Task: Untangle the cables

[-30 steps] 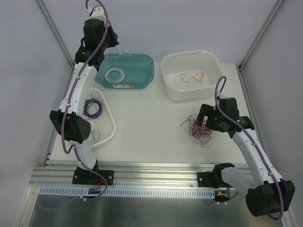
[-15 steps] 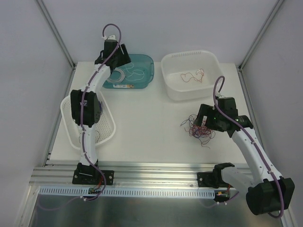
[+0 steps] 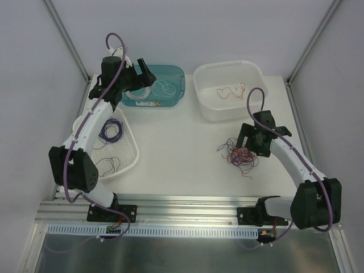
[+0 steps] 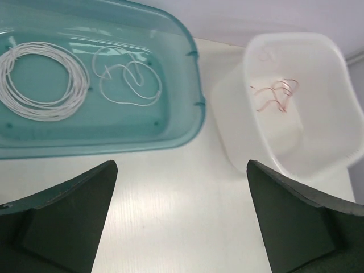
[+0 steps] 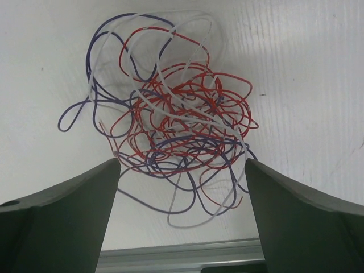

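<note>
right end effector (image 5: 182, 162) spread over cables (image 5: 190, 111) | left end effector (image 4: 182, 165) spread

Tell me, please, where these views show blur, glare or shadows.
Top external: sharp, evenly lit, no hard shadows. Left wrist: dark fingers slightly soft, faint sheen inside the teal bin. Right wrist: cables crisp, casting faint shadows on the table; fingers soft.

Cables (image 5: 182, 128): tangled red, purple, white clump on table.
</note>
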